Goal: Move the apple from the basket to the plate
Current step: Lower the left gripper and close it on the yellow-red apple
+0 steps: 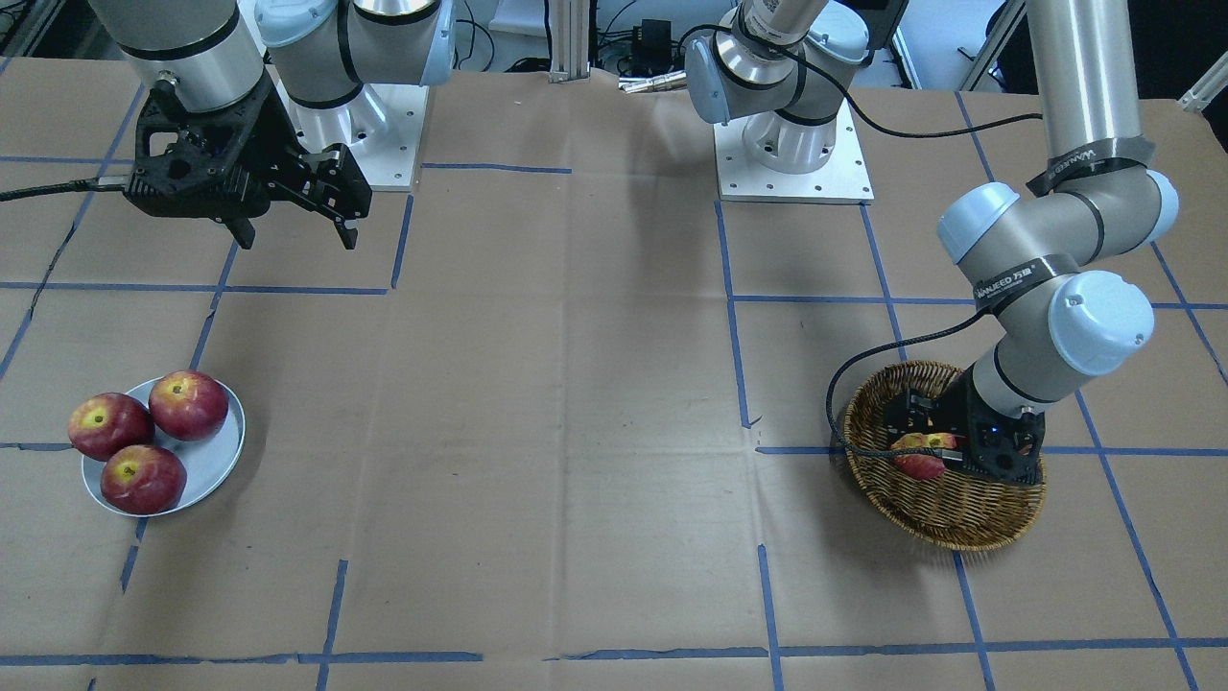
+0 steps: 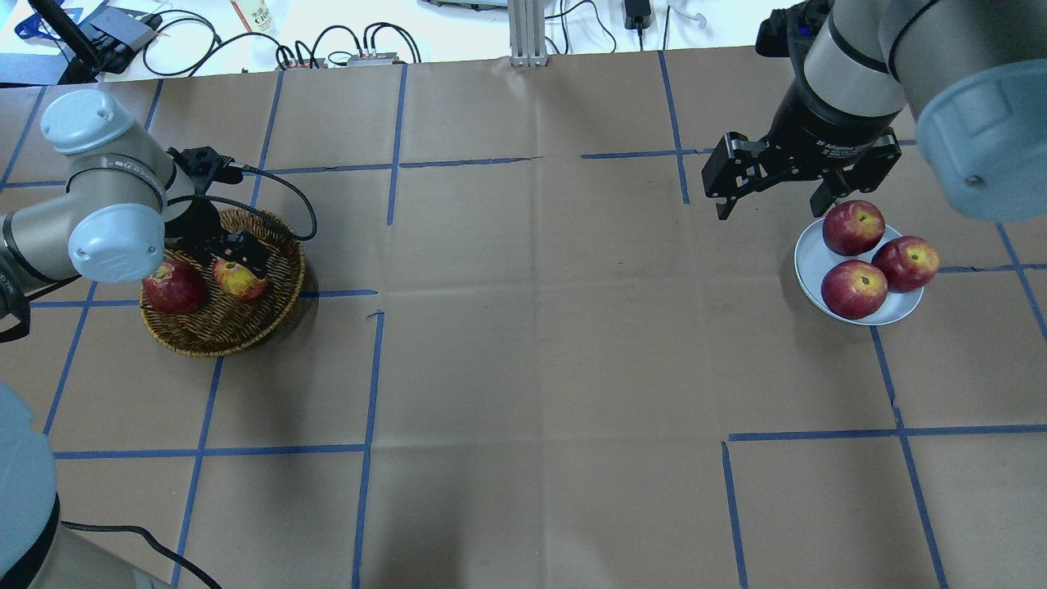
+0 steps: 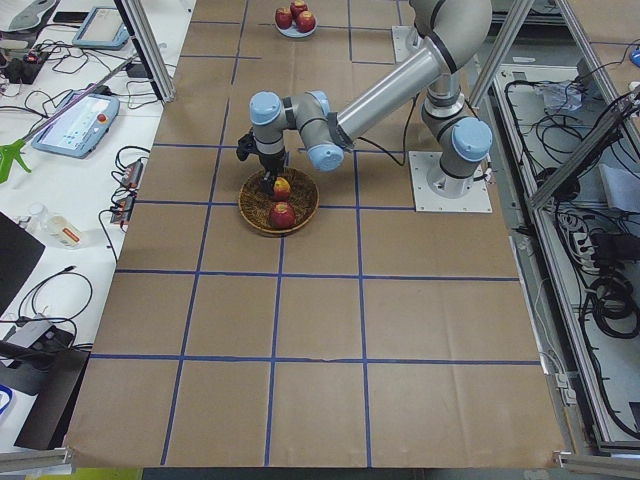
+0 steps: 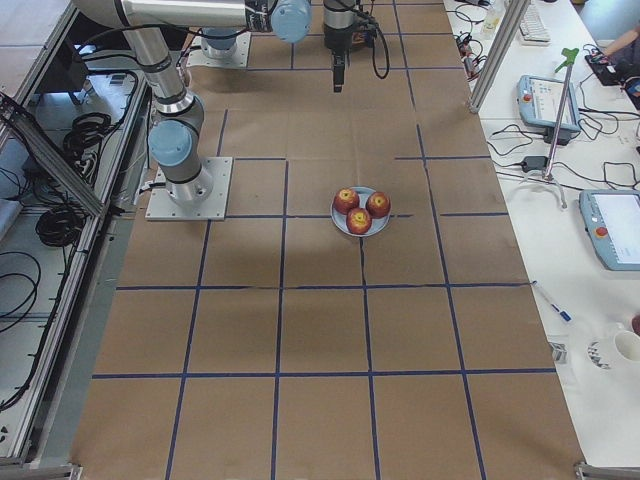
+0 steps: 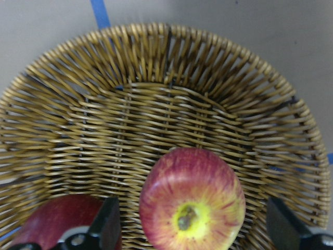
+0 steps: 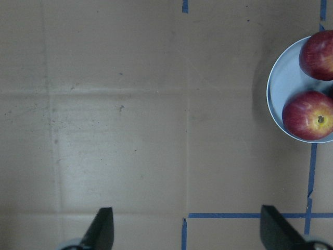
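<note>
Inside the basket (image 5: pixel 156 94), the pale streaky apple (image 5: pixel 191 200) is bracketed by the left gripper (image 5: pixel 190 234), fingers parted and clear of both sides, stem hollow upward.

A wide table (image 2: pixel 523 368) covered in creased brown paper filled the middle of the room, marked into squares by strips of blue tape (image 2: pixel 200 451). A silver aluminium post (image 2: pixel 527 33) stood at its far edge. A white bench ran along one long side, carrying a light-grey handheld control screen (image 3: pixel 75 122). Coils of black cable (image 3: pixel 605 300) lay beside the table's long edge. Bright, even light cast soft shadows.
</note>
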You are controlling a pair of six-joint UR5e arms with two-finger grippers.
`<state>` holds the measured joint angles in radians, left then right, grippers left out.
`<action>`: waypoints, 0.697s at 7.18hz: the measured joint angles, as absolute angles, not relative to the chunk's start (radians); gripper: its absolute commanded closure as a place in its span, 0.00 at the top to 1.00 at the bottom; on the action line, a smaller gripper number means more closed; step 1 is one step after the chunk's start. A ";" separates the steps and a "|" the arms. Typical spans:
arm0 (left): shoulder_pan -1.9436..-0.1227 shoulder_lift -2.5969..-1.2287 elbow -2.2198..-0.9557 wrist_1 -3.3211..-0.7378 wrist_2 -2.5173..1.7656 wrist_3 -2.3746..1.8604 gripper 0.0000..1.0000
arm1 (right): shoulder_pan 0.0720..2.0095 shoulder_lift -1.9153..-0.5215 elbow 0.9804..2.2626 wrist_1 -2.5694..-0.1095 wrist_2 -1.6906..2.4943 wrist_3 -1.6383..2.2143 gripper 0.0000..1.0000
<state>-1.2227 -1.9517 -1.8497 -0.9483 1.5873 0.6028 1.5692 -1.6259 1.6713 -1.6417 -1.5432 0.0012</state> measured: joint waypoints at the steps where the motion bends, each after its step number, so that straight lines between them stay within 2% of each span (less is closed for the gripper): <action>1: -1.223 -1.969 -1.848 -0.948 1.587 0.603 0.98 | 1.569 -1.626 1.670 -1.642 -1.543 0.001 1.00; 2: -1.223 -1.984 -1.843 -0.946 1.585 0.603 0.81 | 1.569 -1.627 1.669 -1.642 -1.543 0.000 1.00; 3: -1.223 -1.993 -1.843 -0.944 1.580 0.603 0.57 | 1.569 -1.627 1.668 -1.642 -1.543 0.000 1.00; 4: -1.223 -1.998 -1.843 -0.941 1.580 0.602 0.44 | 1.569 -1.626 1.668 -1.642 -1.543 0.000 1.00; 5: -1.223 -2.001 -1.839 -0.940 1.584 0.600 0.38 | 1.569 -1.626 1.668 -1.642 -1.543 0.000 1.00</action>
